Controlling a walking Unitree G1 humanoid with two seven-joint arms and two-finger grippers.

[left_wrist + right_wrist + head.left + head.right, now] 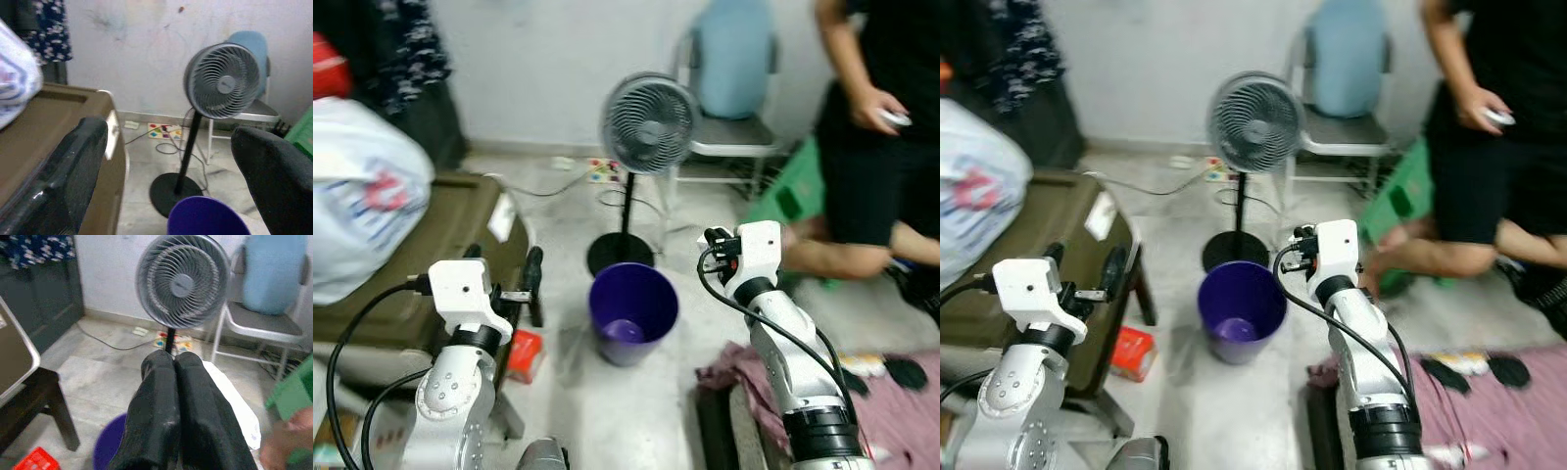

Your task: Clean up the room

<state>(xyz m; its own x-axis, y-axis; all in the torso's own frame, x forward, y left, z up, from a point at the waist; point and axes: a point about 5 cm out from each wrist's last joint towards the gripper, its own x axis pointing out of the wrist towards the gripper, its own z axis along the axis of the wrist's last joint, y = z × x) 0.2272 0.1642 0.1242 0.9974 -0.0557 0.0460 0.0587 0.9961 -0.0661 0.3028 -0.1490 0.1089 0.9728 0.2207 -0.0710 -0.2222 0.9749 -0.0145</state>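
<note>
Left tool (504, 264), fingers spread wide and holding nothing, is hovering beside the brown bench (411, 255). Right tool (173, 421), fingers pressed together and empty, is hovering right of the purple bin (633, 311), which is standing on the floor before the pedestal fan (649, 122). A person (876, 127) is kneeling right.

On the pale tiled floor (568, 392) a purple bin (633, 311) stands centrally, a pedestal fan (646, 127) at twelve o'clock, a red box (525, 354) at nine, maroon cloth (891, 411) at four.
</note>
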